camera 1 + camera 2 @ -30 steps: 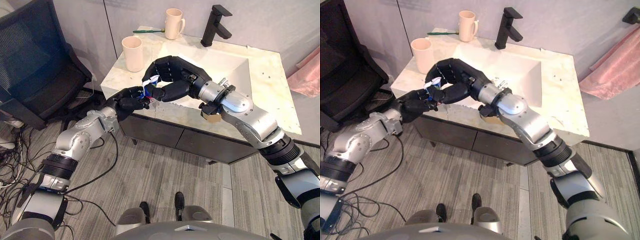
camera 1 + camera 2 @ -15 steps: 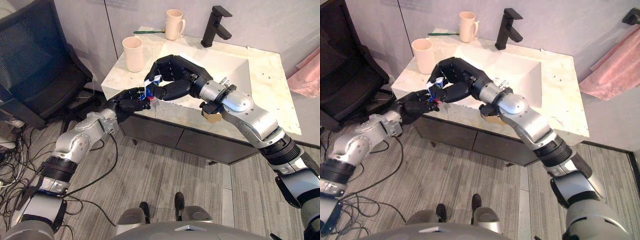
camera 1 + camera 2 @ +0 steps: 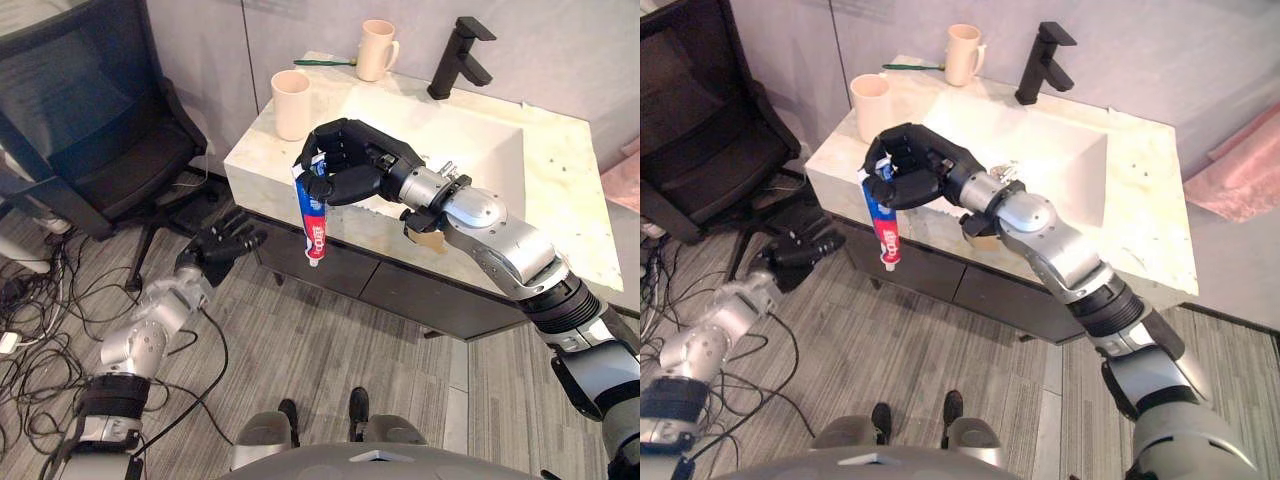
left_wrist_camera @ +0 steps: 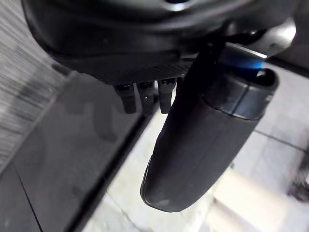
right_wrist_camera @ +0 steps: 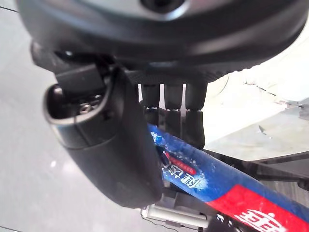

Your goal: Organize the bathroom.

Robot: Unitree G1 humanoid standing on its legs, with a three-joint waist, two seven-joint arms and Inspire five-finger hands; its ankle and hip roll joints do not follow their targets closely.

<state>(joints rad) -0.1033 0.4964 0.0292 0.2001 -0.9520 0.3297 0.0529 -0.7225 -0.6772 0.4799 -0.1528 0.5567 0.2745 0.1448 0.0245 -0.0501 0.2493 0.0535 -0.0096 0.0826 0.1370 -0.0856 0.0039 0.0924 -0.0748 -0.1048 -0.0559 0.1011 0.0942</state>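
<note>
We find the right hand clamped round the toothpaste tube, which hangs down before the marble sink counter's front edge. The left hand hangs below, fingers spread, holding nothing.

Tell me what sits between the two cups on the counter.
A green toothbrush lies on the countertop between the near cup and the far mug, close beside the mug; the left eye view shows it.

The right robot hand hides the top of the toothpaste tube.
</note>
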